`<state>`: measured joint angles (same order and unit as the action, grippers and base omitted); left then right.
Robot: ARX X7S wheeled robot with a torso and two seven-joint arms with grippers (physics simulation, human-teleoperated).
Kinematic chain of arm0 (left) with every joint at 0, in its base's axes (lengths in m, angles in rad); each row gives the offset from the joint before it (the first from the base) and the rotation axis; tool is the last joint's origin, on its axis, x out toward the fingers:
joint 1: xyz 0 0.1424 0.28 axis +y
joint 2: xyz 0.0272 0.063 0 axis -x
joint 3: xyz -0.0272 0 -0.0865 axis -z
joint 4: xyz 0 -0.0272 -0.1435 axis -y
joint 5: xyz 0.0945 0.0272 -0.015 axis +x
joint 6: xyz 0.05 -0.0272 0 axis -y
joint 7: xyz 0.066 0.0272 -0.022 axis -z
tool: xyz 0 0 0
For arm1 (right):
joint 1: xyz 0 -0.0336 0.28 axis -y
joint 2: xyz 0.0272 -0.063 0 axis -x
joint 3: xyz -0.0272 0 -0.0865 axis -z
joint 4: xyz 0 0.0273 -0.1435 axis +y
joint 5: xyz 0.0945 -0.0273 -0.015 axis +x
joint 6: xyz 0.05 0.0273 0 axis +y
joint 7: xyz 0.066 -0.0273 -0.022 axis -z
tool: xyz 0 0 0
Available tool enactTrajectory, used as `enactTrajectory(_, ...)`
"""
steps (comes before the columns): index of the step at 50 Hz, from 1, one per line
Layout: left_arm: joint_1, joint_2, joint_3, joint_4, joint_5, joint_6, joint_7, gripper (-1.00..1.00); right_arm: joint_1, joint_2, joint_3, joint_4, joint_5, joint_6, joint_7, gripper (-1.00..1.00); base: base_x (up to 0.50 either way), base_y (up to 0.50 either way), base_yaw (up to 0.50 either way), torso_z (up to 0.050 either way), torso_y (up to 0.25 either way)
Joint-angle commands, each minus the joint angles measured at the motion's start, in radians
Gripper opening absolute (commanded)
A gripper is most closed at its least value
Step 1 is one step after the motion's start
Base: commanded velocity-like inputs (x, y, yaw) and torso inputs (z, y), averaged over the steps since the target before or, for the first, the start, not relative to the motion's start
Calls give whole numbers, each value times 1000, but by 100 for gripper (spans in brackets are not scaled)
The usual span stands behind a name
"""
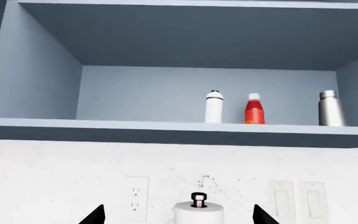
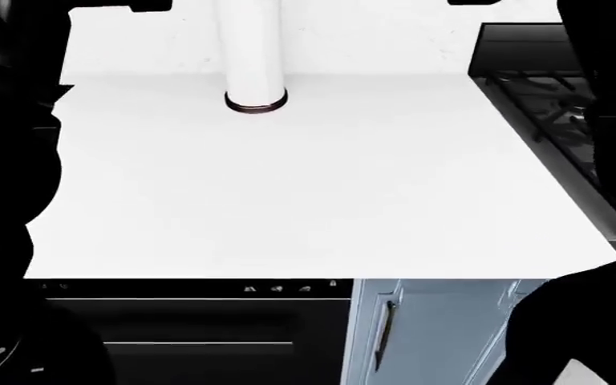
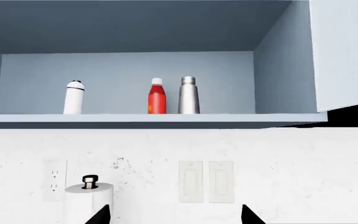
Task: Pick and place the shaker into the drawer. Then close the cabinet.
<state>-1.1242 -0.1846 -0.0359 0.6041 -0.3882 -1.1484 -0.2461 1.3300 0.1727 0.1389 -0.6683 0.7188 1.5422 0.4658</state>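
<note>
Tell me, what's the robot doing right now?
Nothing is being held yet. Both arms are raised, their cameras looking at an open cupboard with a white bottle, a red bottle and a silver bottle on its shelf. Below, the white counter carries only a paper towel roll. No open drawer shows.

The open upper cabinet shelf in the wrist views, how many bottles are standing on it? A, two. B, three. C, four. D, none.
B: a white bottle with a black cap, a red bottle with a white cap and a silver metal bottle stand upright in a row on the pale blue cabinet shelf.
</note>
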Motion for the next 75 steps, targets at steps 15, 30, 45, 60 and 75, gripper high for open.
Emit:
enactTrajectory(15,-39,-20,-23,-19,-52,-63,14,100,106,57,-118,147,42,-44,47,100,500,-35,0,0,0)
enactTrajectory(30,-59,-23,-47,-14,-80,-89,12,100,149,45,-124,177,80,-36,68,100,500,-88,0,0,1)
enactTrajectory(45,-59,-22,-56,-6,-100,-101,7,100,137,42,-119,196,107,-67,85,100,500,-47,0,0,1)
enactTrajectory(60,-72,-21,-66,15,-127,-127,0,100,141,36,-84,184,164,-48,109,100,500,-43,0,0,1)
enactTrajectory(75,-82,1,-144,150,-202,-225,-27,100,309,209,-131,246,1106,-58,1015,100,67,-3,0,0,0)
